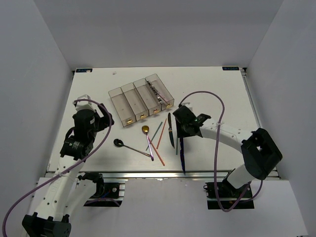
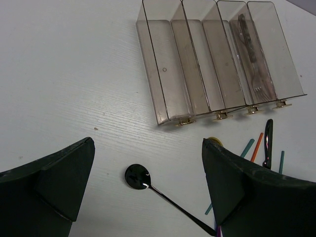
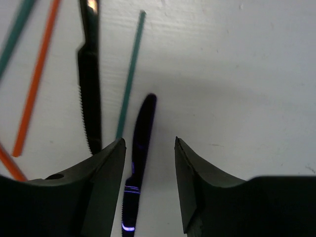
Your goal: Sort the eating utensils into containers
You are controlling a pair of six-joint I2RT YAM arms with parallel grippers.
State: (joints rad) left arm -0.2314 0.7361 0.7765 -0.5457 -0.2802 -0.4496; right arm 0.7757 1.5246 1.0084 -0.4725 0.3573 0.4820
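Note:
The containers, four clear-grey bins in a row, stand at the table's middle back. Silvery forks lie in a bin toward the right end. My right gripper is open, low over the table, its jaws on either side of the iridescent blue knife, which lies nearer the left finger. Beside it lie a black knife and a teal chopstick. My left gripper hangs open above the dark spoon.
A gold-bowled spoon, a teal chopstick and two orange ones lie loose in front of the bins. The table's front edge and metal rail run just in front of the blue knife.

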